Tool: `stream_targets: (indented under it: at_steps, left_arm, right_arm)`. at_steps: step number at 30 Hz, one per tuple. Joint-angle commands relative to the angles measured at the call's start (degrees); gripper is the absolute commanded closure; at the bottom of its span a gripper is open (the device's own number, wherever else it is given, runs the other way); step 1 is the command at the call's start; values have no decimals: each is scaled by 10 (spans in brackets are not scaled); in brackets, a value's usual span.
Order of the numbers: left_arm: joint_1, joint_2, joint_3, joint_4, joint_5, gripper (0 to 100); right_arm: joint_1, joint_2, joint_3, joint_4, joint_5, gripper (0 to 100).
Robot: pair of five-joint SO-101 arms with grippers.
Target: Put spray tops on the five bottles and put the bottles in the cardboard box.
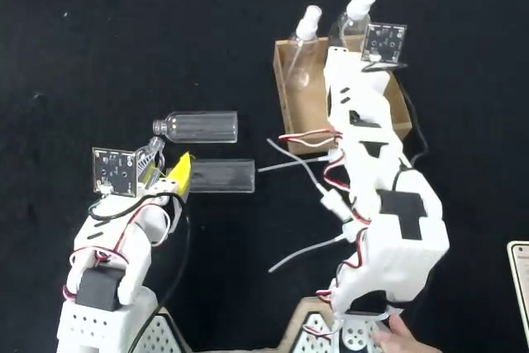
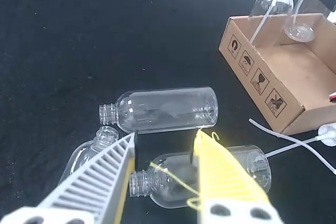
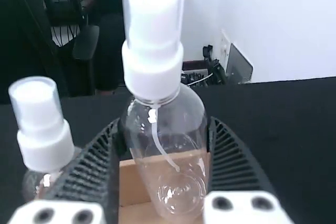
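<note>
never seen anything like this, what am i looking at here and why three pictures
These are two small robot arms at a black table. One picture looks down from above; the other two come from a camera on each arm's wrist. The right gripper is closed on a bottle with a spray top at the cardboard box, where another topped bottle already sits. The left gripper is open above three open bottles lying on the table. Loose spray tops with thin tubes lie between the arms.
</note>
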Motion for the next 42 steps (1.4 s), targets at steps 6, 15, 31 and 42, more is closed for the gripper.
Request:
stream_targets:
  at_steps: [6,15,31,42]
  left_arm:
    - [-3,2,-7,-15,-4,823]
    - [-3,2,-7,-15,-5,823]
    - [-6,2,-7,-15,-5,823]
    - [-5,2,-7,-15,-5,823]
  right_arm:
    - [2,34,-32,-19,-4,893]
    - [-2,39,-29,-19,-3,893]
    - [-1,66,-32,-19,-3,890]
    - [-9,68,-38,-15,-4,886]
